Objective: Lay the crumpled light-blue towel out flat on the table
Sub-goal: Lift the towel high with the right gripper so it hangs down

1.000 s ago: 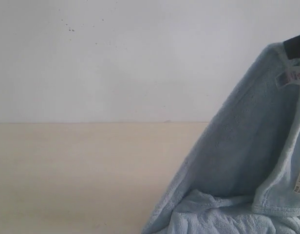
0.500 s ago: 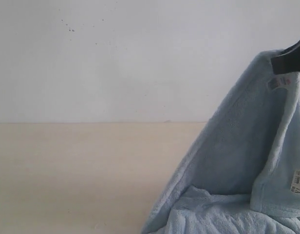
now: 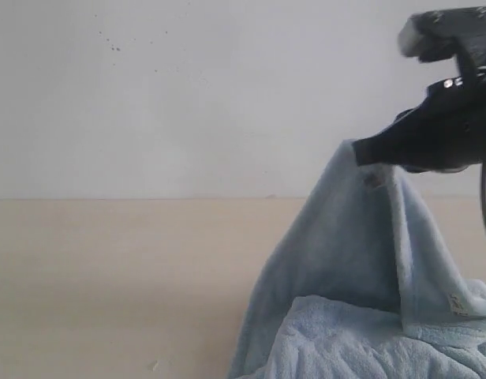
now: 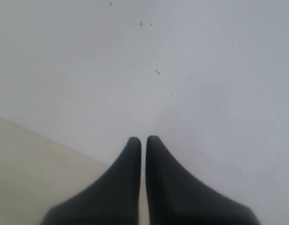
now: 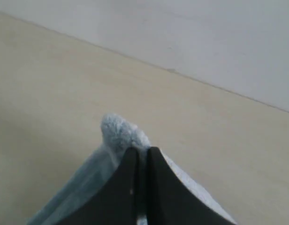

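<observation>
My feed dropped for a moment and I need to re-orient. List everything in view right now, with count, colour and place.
towel: one, pale light blue, right part of the exterior view; one corner raised, the rest heaped on the table.
tag: one, whitish, on the towel's hem low at the right; too small to read.
table: one, pale beige, under the towel and across the whole view.
wall: one, white with a few dark specks, behind the table.
right gripper: one, black, above the table, shut on the towel's raised corner.
left gripper: one, black, seen only in the left wrist view, shut, holding nothing.
</observation>
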`<action>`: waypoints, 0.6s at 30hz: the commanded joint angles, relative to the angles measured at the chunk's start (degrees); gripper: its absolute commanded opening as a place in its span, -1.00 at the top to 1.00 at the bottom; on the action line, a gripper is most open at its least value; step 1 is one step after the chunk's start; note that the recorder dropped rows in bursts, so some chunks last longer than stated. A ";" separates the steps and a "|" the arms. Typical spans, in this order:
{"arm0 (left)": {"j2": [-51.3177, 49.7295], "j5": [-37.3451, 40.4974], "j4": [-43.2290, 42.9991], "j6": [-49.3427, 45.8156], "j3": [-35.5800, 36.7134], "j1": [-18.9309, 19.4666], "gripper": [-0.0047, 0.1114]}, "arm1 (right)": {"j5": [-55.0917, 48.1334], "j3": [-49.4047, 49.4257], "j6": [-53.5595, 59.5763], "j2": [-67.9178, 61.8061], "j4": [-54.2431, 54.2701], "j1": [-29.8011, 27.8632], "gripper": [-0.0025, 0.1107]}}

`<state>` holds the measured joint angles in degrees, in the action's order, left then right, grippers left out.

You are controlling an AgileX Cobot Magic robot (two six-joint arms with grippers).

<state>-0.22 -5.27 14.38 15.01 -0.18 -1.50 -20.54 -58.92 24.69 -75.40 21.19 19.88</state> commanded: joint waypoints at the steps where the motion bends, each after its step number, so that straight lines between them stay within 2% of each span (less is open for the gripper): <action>1: 0.22 -1.42 -0.67 -2.96 0.18 -0.35 0.85 | 1.34 -3.73 4.99 -3.20 0.98 5.37 0.96; 4: 0.22 2.42 -0.67 -2.30 0.18 -0.35 0.85 | 3.74 -9.78 3.60 -6.40 1.09 6.00 0.96; 9: 0.22 7.73 -0.67 -7.38 0.18 -0.35 0.85 | 5.92 -22.08 2.73 -9.00 1.09 5.75 0.96; 13: 0.22 8.13 -0.67 -7.38 0.18 -0.35 0.85 | -0.41 -27.89 2.23 -7.66 -0.26 5.75 0.96; 18: 0.22 8.28 -0.67 -7.38 0.18 -0.35 0.85 | -9.70 -28.68 1.70 -3.96 -10.45 5.75 0.96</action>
<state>-0.22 2.81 13.92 8.04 -0.18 -1.50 -25.56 -87.02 26.92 -81.61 17.05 25.73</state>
